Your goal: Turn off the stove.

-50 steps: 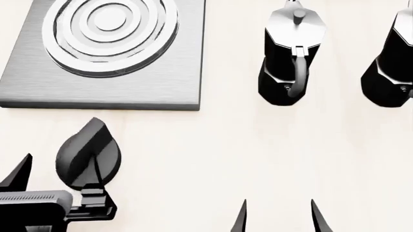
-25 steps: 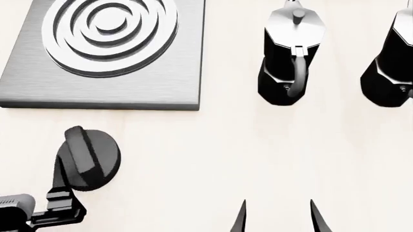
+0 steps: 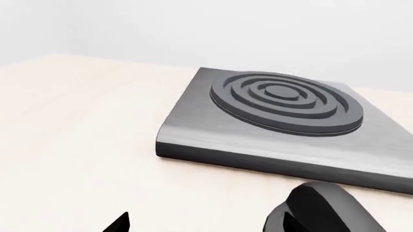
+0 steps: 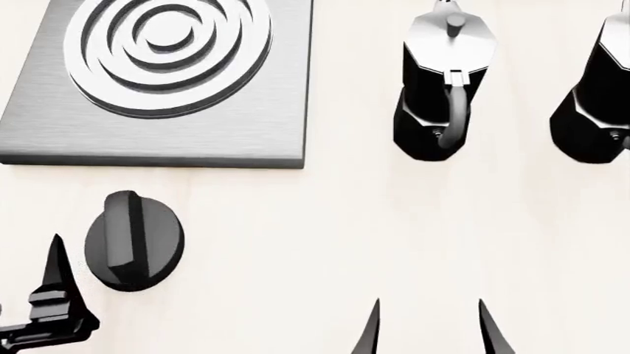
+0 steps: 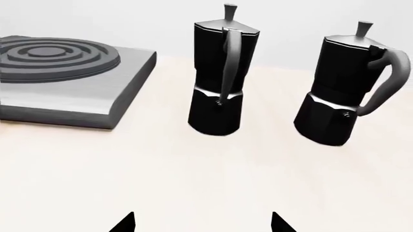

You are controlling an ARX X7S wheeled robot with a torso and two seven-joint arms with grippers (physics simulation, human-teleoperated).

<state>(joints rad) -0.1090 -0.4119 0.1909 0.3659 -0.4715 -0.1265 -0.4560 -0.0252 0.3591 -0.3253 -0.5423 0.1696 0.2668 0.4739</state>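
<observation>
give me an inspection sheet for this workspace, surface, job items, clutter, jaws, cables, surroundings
Surface: pale wooden table, flat, no spills seen.
Job's things: stove sits flat, nothing on its burner; black knob lies apart from the plate, nearer the robot, its ridge pointing roughly toward the stove.
Clutter: two moka pots upright, beside the stove.
Grippers: left gripper beside the knob, not touching it, jaws open; right gripper jaws open, empty.
Cables: nothing seen.
Surroundings: plain light wall behind the table.

No legible txt, labels or nos. anywhere.
</observation>
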